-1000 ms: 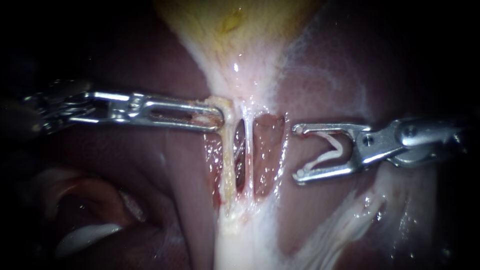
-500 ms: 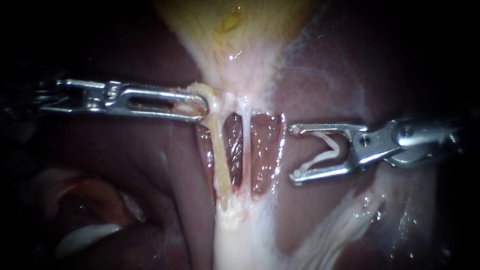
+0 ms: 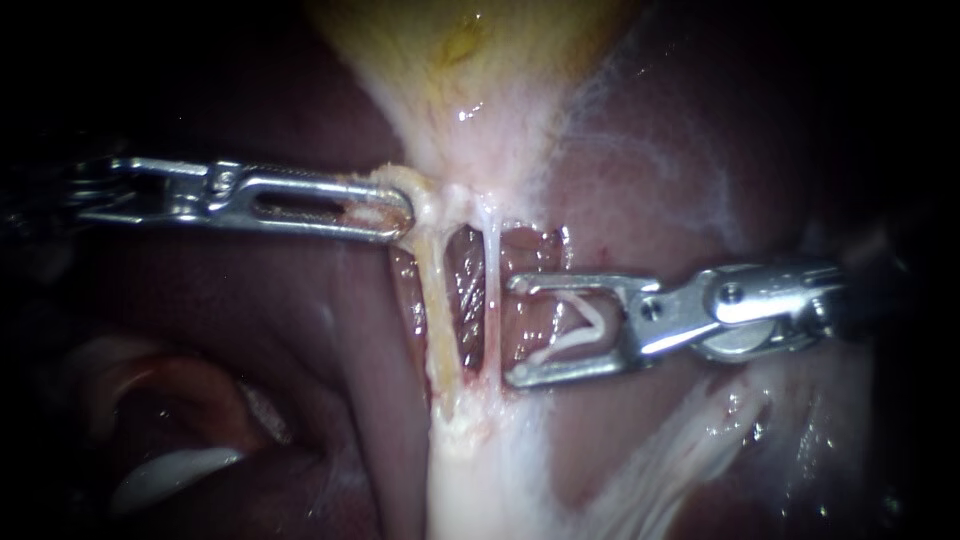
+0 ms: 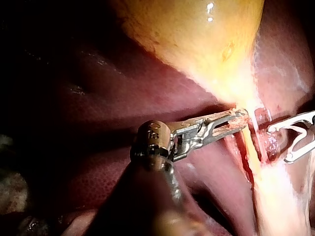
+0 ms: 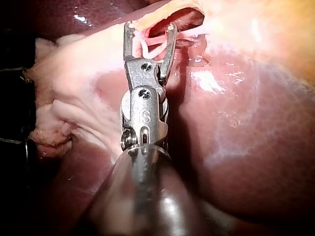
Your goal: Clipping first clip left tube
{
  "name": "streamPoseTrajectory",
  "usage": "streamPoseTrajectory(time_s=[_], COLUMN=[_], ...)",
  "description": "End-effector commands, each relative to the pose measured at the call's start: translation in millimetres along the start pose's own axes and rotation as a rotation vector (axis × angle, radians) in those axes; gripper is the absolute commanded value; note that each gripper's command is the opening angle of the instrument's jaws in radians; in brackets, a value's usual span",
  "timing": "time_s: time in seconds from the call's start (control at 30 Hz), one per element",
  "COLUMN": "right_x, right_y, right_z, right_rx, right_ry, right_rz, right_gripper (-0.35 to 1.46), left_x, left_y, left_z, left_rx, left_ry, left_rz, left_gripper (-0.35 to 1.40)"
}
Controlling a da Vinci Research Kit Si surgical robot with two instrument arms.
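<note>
Two instruments are flanking the tubes that are descending from the yellow gallbladder [image 3: 470, 70]. My left instrument [image 3: 402, 213] is gripping, jaws closed together, what seems to be the upper end of the left tube [image 3: 437, 310], which is running down across the dark liver [image 3: 300, 330]. My right instrument [image 3: 515, 330] is holding a white clip [image 3: 583, 325] between jaws standing wide apart. Their tips are lying just beside the thinner right tube [image 3: 491, 270], apart from the left tube.
</note>
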Motion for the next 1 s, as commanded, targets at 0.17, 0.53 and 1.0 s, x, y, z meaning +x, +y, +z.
streamPoseTrajectory(time_s=[0.17,0.53,1.0], right_x=[-1.0,-3.2,-3.5], right_y=[0.5,0.8,-0.4], right_z=[2.3,5.7,9.6], right_rx=[0.006,0.019,0.092], right_ry=[-0.002,-0.002,0.004], right_rz=[0.011,0.036,0.057], right_gripper=[0.5,0.5,0.5], left_x=[0.0,0.1,0.1], left_y=[-0.1,-0.2,-0.3], left_z=[0.0,0.1,0.2], left_rx=[-0.001,-0.001,-0.002], left_ry=[0.0,-0.001,-0.001], left_rz=[0.0,0.0,0.0], left_gripper=[-0.35,-0.35,-0.35])
